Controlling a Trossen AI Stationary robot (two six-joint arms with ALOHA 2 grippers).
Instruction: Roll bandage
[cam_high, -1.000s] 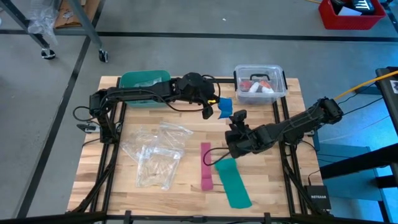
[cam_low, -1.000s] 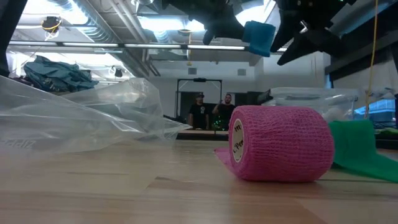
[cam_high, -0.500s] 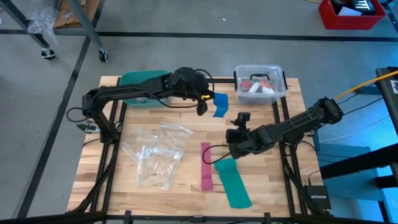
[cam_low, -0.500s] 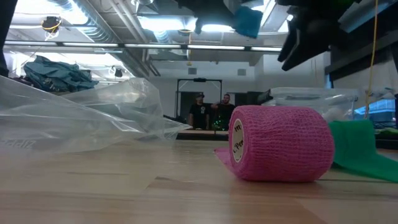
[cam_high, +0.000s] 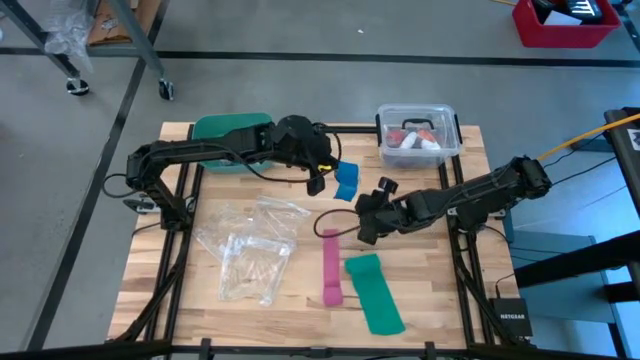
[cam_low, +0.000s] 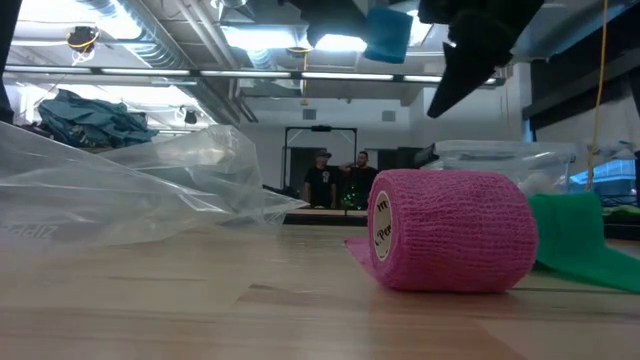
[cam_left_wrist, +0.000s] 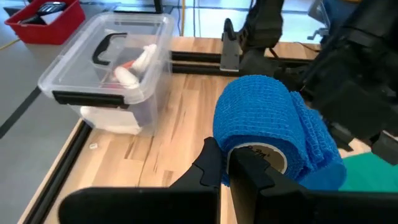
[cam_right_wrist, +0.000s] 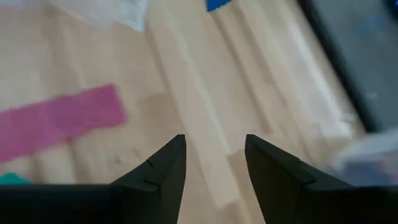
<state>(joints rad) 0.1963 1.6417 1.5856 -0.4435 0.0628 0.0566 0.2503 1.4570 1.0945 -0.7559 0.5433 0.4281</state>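
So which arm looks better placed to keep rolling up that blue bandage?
The left one, probably. Its hand already grips the bandage, a nearly complete roll lifted off the table. The right hand is open and empty, beside it above the pink strip, so it could only assist.

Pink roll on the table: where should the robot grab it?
Probably across the pink roll's round body, coming from above. It lies on its side with its unrolled tail flat on the table, so the two flat ends face sideways.
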